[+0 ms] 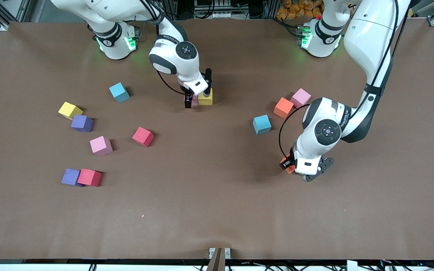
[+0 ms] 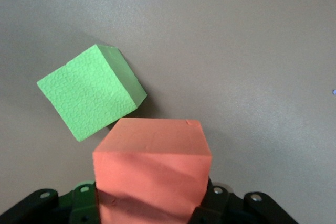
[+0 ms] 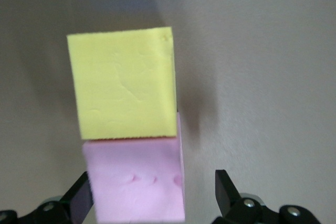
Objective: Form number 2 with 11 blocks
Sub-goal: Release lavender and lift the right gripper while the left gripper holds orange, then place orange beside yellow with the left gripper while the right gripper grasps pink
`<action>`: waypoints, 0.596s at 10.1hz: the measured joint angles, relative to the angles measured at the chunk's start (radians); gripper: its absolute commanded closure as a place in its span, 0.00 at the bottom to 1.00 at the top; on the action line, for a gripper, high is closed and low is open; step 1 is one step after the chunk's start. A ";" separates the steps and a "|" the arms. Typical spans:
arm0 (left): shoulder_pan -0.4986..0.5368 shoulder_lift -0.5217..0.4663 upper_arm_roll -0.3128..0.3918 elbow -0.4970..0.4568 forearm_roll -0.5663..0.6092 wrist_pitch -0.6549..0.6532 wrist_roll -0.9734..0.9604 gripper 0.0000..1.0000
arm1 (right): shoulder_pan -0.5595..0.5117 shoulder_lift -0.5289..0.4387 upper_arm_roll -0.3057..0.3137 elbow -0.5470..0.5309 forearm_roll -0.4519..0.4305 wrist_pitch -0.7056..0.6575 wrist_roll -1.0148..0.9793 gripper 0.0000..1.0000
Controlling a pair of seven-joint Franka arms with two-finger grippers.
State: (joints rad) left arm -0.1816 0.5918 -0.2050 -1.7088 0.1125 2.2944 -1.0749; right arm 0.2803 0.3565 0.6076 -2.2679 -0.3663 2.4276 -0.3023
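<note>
Right gripper (image 1: 191, 101): low over the table's middle toward the robots' edge, jaws spread, one finger touching a pink cube (image 3: 137, 179) and the other standing clear of it, so released or not yet pinched; which, I cannot tell. That pink cube sits edge to edge with a yellow cube (image 1: 206, 98); these two are the only cubes laid together as a start of the number 2. Left gripper (image 1: 290, 165): low toward the left arm's end of the table, pressed on an orange cube (image 2: 152, 174) pinched between its fingers; a green cube (image 2: 92, 91) lies just beside it, turned at an angle, seen only in the left wrist view. Loose stock, left arm's end: a second orange cube (image 1: 283, 107) touching a pink cube (image 1: 300, 97), and a blue cube (image 1: 262, 124) nearby, nearer the front camera. Loose stock, right arm's end: a blue cube (image 1: 119, 92) toward the robots' edge; a yellow cube (image 1: 70, 110) with a purple cube (image 1: 82, 123) just beside it; a pink cube (image 1: 101, 145) and a red cube (image 1: 143, 136) near each other; a purple cube (image 1: 71, 177) touching a red cube (image 1: 89, 177), closest of that group to the front camera's edge. Progress, as judged: two of eleven cubes placed, forming part of one row; the orange cube in hand looks to be a candidate for the third. Nine remain to set, and the scattered stock appears ample for that. Brown table surface (image 1: 217, 210) otherwise bears nothing of the digit.
</note>
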 measured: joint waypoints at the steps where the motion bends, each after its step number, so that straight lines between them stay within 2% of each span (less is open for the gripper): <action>1: -0.003 0.000 -0.008 -0.002 0.000 -0.001 -0.042 0.64 | 0.000 -0.042 0.026 0.004 0.066 -0.046 -0.002 0.00; 2: -0.006 0.000 -0.021 -0.004 0.000 -0.001 -0.091 0.64 | 0.001 -0.082 0.047 0.006 0.098 -0.085 -0.010 0.00; 4: -0.036 0.000 -0.050 -0.008 0.000 -0.014 -0.223 0.64 | -0.034 -0.174 0.050 0.008 0.116 -0.195 -0.056 0.00; 6: -0.091 -0.002 -0.073 -0.008 0.000 -0.049 -0.392 0.64 | -0.158 -0.266 0.047 0.014 0.120 -0.318 -0.078 0.00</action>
State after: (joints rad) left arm -0.2727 0.5900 -0.2776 -1.7167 0.1125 2.2457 -1.4670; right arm 0.1222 0.0900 0.6545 -2.2538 -0.2464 2.1100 -0.3803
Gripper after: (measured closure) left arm 0.383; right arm 0.000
